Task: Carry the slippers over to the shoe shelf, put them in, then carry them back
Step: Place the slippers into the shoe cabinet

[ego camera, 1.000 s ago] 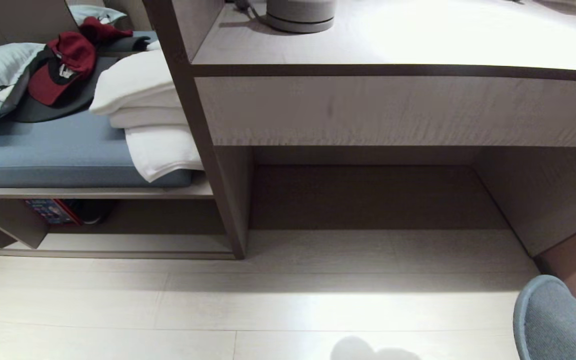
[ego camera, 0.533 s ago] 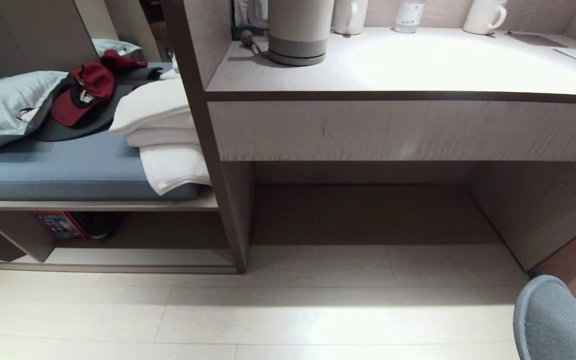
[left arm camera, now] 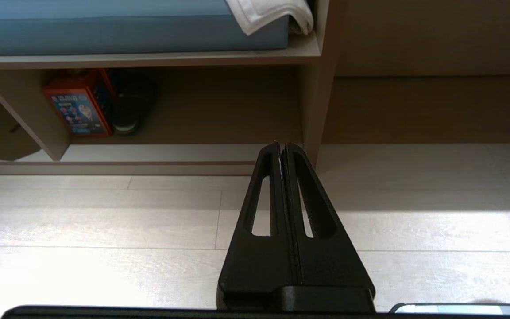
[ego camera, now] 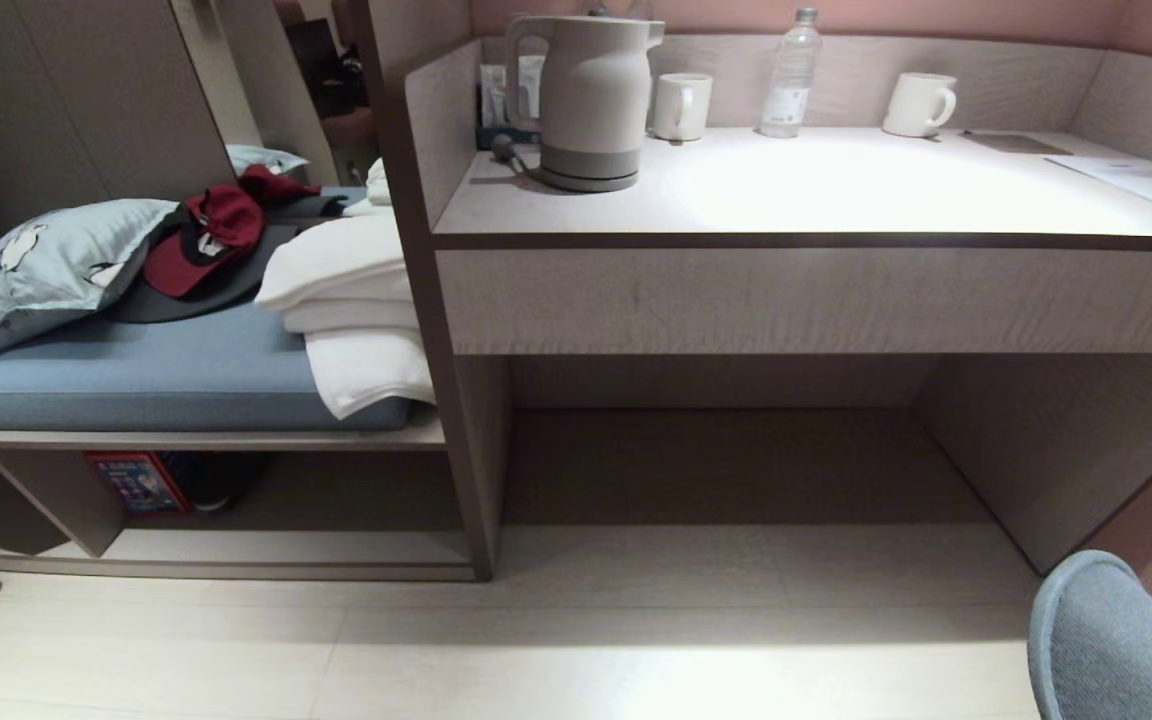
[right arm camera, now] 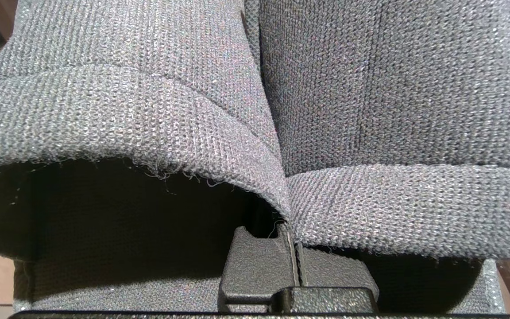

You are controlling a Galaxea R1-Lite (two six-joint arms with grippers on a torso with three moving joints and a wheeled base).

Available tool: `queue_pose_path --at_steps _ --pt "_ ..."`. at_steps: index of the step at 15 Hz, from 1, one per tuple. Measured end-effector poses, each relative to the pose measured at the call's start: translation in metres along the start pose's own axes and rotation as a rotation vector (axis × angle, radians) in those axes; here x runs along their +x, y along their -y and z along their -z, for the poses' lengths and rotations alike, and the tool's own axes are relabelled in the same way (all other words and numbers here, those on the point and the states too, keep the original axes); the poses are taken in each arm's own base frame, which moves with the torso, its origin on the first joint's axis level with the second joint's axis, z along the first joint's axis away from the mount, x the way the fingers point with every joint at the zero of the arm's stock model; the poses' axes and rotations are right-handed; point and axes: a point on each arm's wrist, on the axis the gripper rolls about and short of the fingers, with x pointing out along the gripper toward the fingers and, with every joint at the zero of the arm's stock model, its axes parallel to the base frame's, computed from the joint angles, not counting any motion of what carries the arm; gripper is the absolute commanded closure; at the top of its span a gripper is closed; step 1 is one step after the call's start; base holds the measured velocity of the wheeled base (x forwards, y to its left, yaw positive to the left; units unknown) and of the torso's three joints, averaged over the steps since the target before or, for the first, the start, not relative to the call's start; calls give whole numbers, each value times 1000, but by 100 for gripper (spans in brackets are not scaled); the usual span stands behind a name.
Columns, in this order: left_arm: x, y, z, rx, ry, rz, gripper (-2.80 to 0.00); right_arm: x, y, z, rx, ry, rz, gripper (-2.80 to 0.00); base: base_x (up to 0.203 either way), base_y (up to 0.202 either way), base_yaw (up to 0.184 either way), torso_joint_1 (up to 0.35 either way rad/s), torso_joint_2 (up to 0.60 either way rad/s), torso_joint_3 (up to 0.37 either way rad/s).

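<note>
A pair of grey knitted slippers (right arm camera: 370,110) fills the right wrist view, side by side with their openings toward the camera. My right gripper (right arm camera: 292,230) is shut on the two inner collars where they meet; its fingertips are hidden by the fabric. One rounded slipper toe (ego camera: 1106,640) shows at the lower right of the head view. The shoe shelf (ego camera: 286,545) is the low open compartment under the blue bench at the left, also in the left wrist view as the shoe shelf (left arm camera: 171,153). My left gripper (left arm camera: 280,144) hangs shut and empty over the floor in front of it.
A red box (left arm camera: 78,106) and a dark shoe (left arm camera: 131,106) sit at the shelf's back left. Above are a blue cushion (ego camera: 156,370), white towels (ego camera: 346,300), a red cap (ego camera: 206,240) and a pillow (ego camera: 36,270). The desk (ego camera: 816,300) holds a kettle (ego camera: 586,100), two mugs and a bottle (ego camera: 789,75).
The head view has tilted upward, so the whole scene slid down and the desk top with kettle, mugs and bottle came into sight. Nothing in the scene itself moved.
</note>
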Motion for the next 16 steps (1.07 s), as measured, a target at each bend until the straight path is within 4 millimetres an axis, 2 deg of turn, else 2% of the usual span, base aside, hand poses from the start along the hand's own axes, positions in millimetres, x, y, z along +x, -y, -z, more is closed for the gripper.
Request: queue_pose_path --at_steps 8,16 --pt "0 0 0 1 0 0 0 0 0 0 0 0 0 0 0 0 0 2 3 194" --pt "0 0 0 0 0 0 0 0 0 0 0 0 0 0 0 0 0 2 2 20"
